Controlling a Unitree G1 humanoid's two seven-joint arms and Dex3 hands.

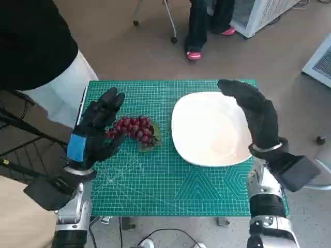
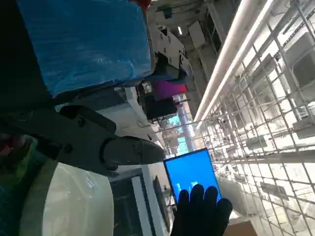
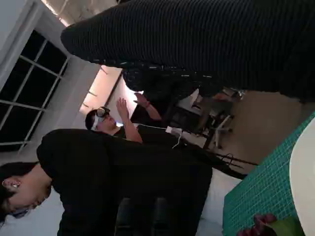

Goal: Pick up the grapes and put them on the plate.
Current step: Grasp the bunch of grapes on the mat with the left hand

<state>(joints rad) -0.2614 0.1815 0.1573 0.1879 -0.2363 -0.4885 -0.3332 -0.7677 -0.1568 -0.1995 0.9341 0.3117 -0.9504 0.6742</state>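
The grapes, a dark red bunch with a green leaf under them, lie on the green cutting mat, left of the white plate and apart from its rim. The left hand is well above the bunch's left end, open and holding nothing. The right hand hangs flat over the plate's far right edge, fingers stretched out, holding nothing. The mat covers the small table, with brown floor all round. A person in black with a white garment stands at the table's left corner, and someone's legs and pink shoes show beyond the far side. A white appliance sits on the floor there.
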